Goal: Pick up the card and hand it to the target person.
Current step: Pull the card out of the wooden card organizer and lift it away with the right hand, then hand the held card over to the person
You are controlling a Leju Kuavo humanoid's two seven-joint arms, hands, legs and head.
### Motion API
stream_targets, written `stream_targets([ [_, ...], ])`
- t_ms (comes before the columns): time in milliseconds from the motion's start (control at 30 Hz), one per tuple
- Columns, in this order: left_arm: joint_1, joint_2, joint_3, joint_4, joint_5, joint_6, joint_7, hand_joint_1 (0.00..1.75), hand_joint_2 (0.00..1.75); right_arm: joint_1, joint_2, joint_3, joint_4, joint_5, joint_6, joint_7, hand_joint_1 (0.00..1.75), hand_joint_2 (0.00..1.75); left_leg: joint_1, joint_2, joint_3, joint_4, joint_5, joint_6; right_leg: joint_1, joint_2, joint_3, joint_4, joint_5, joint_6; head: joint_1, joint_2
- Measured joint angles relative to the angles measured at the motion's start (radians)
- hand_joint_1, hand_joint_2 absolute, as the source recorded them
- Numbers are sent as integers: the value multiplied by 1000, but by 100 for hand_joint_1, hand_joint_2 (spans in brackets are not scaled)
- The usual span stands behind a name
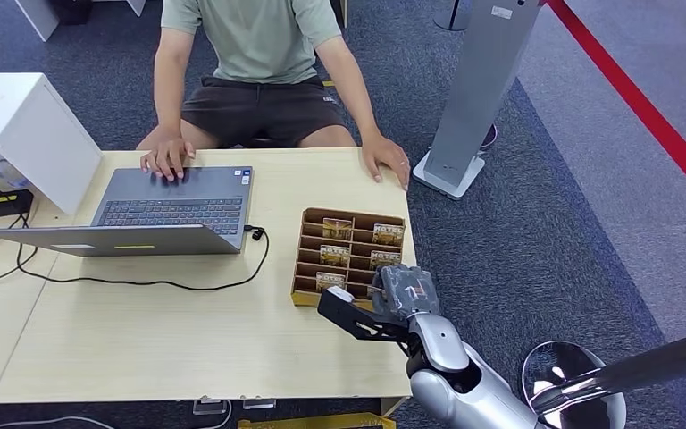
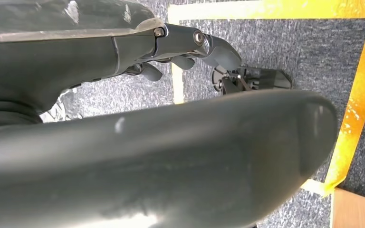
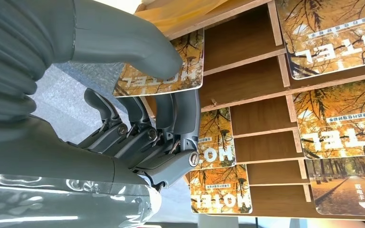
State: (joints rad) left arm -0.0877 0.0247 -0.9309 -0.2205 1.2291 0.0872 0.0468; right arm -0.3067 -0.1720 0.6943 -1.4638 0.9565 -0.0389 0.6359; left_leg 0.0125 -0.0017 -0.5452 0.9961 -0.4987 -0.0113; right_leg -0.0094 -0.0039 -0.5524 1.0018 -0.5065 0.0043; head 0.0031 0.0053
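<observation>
A wooden slotted card box [image 1: 302,261] stands on the table's near right part, with several orange "HOTEL" cards [image 1: 338,229] upright in its slots. My right hand [image 1: 402,290] is at the box's near right corner. In the right wrist view its thumb [image 3: 138,47] lies on the face of one HOTEL card [image 3: 145,80] and its dark fingers [image 3: 171,114] sit behind it, so the card is pinched at the box [image 3: 247,52]. More cards [image 3: 342,128] fill the neighbouring slots. My left hand [image 2: 190,45] hangs over carpet, holding nothing.
A person sits across the table, one hand [image 1: 168,161] on an open grey laptop [image 1: 170,210], the other hand [image 1: 386,159] on the table's far right edge. A black cable [image 1: 143,282] loops across the table. A white box [image 1: 18,125] stands far left, a grey pillar stand [image 1: 478,89] to the right.
</observation>
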Motion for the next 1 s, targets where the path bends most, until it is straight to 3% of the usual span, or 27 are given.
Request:
stream_targets([
  [500, 0, 0, 0, 0, 24, -3, -4, 0, 0, -54, 1, 4, -55, 25, 17, -18, 157, 175, 0, 0, -1, 0, 0, 0, 0, 0, 0, 0, 0, 0, 0, 0],
  [800, -3, 0, -11, 0, -11, -16, 0, 0, 0, -251, 21, 27, -85, -45, 58, -33, 157, 175, 0, 0, -1, 0, 0, 0, 0, 0, 0, 1, 0, 0, 0, 0],
  [1000, -19, 0, -38, 0, -33, -24, 13, 0, 0, -433, 68, 51, 82, -137, 16, -87, 157, 175, 0, 0, -2, 0, 1, 0, 0, 0, 0, 1, 0, 0, 0, 0],
])
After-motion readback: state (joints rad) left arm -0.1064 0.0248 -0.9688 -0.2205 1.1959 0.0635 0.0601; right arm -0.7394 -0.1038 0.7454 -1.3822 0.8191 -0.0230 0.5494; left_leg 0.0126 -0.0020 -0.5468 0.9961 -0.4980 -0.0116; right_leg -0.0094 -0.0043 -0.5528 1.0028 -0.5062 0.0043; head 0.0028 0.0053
